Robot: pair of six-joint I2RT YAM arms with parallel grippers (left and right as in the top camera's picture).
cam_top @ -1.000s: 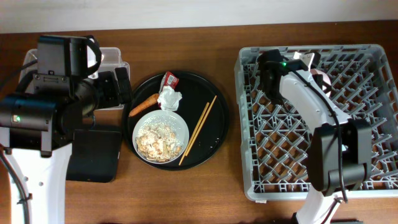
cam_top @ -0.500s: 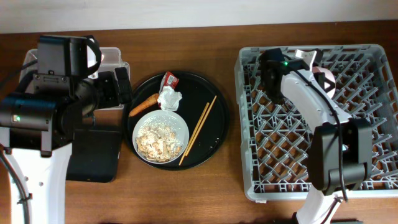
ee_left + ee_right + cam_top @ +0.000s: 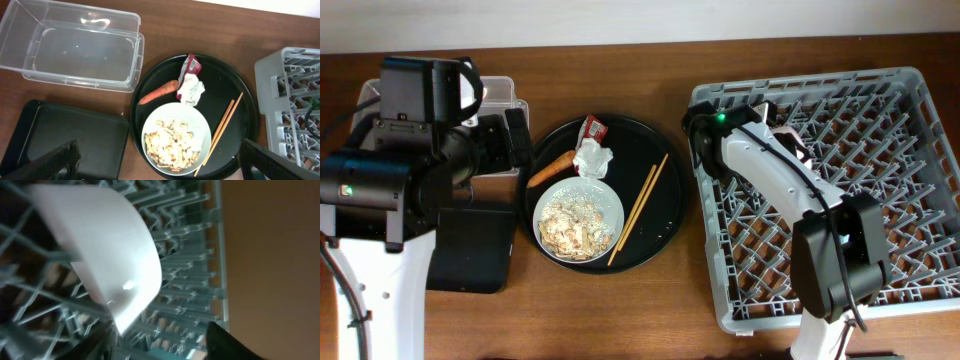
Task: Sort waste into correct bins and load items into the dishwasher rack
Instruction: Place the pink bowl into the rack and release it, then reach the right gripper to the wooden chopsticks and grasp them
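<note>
My right gripper (image 3: 160, 345) is open over the grey dishwasher rack (image 3: 880, 200). The white bowl (image 3: 100, 250) lies tilted among the pegs, its rim close to my left finger, and the view is blurred. My left gripper (image 3: 165, 165) hangs open high above the white plate (image 3: 176, 134), which holds beige food scraps (image 3: 577, 222). On the round black tray (image 3: 665, 215) lie the orange carrot piece (image 3: 159, 92), the crumpled tissue (image 3: 191, 90), the red wrapper (image 3: 190, 66) and the wooden chopsticks (image 3: 221, 130).
The clear plastic box (image 3: 75, 47) stands at the back left, and the shallow black rectangular tray (image 3: 65, 137) sits in front of it. My left arm (image 3: 400, 170) covers part of both in the overhead view. The rack sits askew, its left edge close to the round tray.
My right gripper has opened and let go of the white bowl in the rack. The right arm swung left, and the rack shifted left and turned slightly. The left arm has not moved.
</note>
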